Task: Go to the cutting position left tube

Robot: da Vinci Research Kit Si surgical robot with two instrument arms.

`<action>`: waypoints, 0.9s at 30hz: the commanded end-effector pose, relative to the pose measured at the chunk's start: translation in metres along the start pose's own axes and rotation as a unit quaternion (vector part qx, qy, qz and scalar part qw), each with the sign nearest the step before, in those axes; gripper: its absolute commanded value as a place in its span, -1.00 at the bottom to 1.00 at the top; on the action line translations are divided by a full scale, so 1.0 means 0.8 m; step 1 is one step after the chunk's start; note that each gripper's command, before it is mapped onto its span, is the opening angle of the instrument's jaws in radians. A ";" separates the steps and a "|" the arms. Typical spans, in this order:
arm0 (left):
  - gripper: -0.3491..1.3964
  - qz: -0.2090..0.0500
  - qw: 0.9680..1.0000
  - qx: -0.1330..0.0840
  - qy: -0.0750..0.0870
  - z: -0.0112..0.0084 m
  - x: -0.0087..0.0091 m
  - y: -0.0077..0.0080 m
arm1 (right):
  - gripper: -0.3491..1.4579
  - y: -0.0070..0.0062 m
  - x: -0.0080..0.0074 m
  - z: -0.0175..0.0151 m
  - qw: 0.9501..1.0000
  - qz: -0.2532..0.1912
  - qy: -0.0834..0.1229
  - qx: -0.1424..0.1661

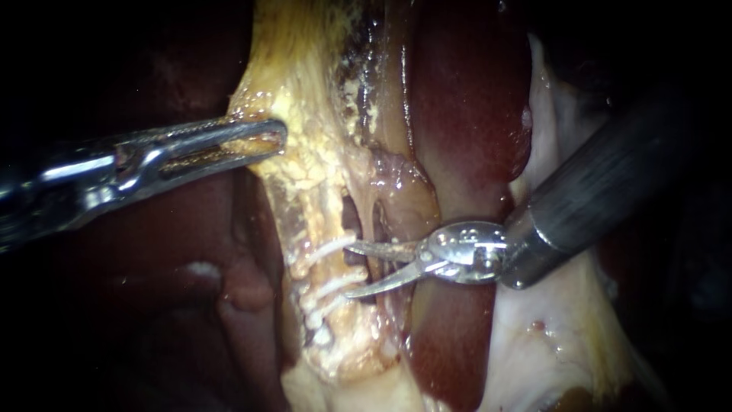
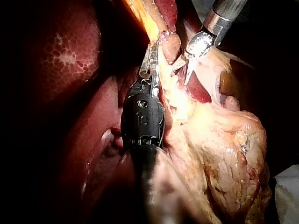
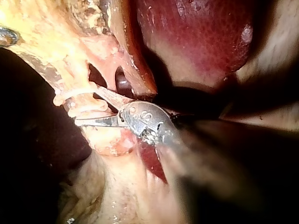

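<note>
endoscope view: the left instrument point(image 1: 263, 141) comes in from the left and the right instrument point(image 1: 349, 268) from the right, both at a yellow strand of fatty tissue point(image 1: 305, 160) that runs down between dark red lobes of liver point(image 1: 473, 99).
left instrument jaws: clamped on the left edge of the fatty tissue, one jaw on each face of it; the left wrist view shows the same hold from behind the shaft.
right instrument jaws: two thin pointed blades spread apart with a clear gap, gripping nothing.
left tube point(image 1: 324, 267): a pale cord in the lower part of the strand, well below the left instrument and just ahead of the right instrument's tips.
white clips point(image 1: 335, 286): they cross the left tube one above another.
blade tips: the upper tip lies by the upper clip, the lower tip by the next clip down, and the stretch of tube between those clips sits at the mouth of the open blades; whether the tips touch it cannot be told.
right tube point(image 1: 379, 229): just beside the left tube across a dark gap; the blades pass in front of it.
right wrist view: the spread blades point at the clipped tube, with liver beyond.
</note>
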State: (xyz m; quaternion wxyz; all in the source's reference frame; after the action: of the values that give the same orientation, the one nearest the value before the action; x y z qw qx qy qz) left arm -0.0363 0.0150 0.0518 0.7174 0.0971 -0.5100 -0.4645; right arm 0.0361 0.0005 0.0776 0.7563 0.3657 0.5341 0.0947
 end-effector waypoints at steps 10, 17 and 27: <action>-1.00 0.000 1.000 0.001 0.000 -0.0001 0.0002 0.0005 | 0.93 -0.0002 0.0010 0.0007 0.998 -0.018 0.006 0.052; -1.00 0.001 1.000 0.000 0.000 -0.0001 0.0004 0.0015 | 0.89 0.0002 0.0025 0.0022 0.995 -0.032 0.016 0.093; -1.00 0.002 1.000 -0.002 -0.001 0.0006 0.0012 0.0025 | 0.82 0.0003 0.0035 0.0042 0.991 -0.039 0.017 0.127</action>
State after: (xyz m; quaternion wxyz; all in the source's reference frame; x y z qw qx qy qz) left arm -0.0356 0.0155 0.0539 0.7182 0.0942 -0.5099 -0.4641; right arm 0.0404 0.0006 0.0762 0.6959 0.4378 0.5692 0.0020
